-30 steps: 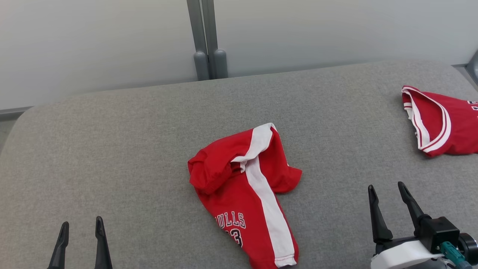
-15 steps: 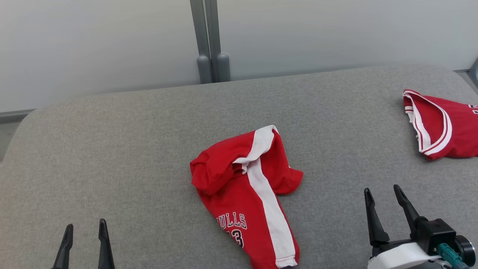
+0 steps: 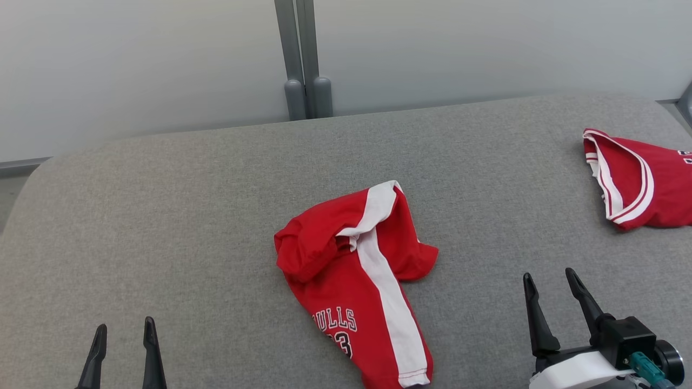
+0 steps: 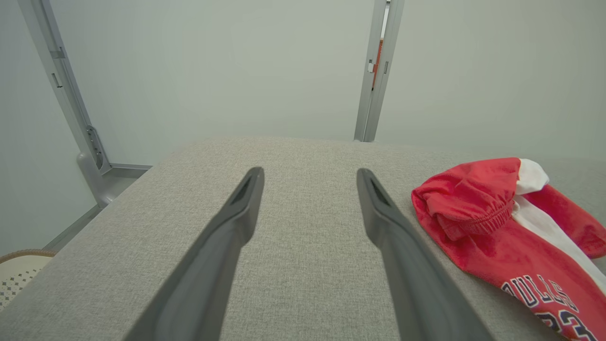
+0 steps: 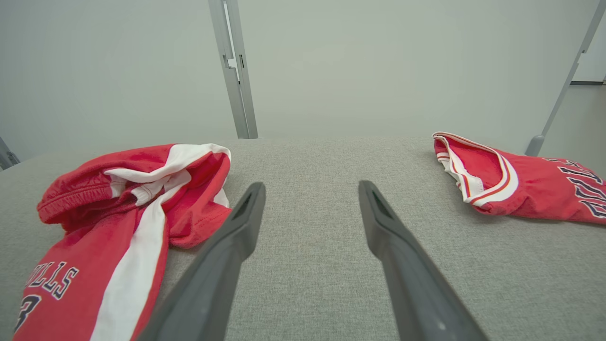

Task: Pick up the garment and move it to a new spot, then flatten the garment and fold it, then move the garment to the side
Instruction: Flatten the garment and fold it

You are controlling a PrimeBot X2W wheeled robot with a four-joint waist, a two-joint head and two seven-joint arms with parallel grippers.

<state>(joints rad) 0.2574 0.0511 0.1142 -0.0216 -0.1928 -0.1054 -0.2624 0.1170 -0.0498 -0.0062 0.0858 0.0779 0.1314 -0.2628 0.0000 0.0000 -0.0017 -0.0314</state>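
Head view: red shorts (image 3: 351,281) crumpled mid grey table (image 3: 162,216), waistband bunched at far end, leg running toward near edge. Second red top (image 3: 638,181) far right, well apart. Left gripper (image 3: 124,326) low left, right gripper (image 3: 549,274) low right; fingers of both spread wide, empty, clear of cloth.

Left wrist view: fingers apart over bare table; shorts off to right, untouched.

Right wrist view: fingers apart; shorts left, top right, nothing between.

Judgement: pick-up step, not yet begun. Next move likely calls for reaching to shorts, pinching an edge, lifting.
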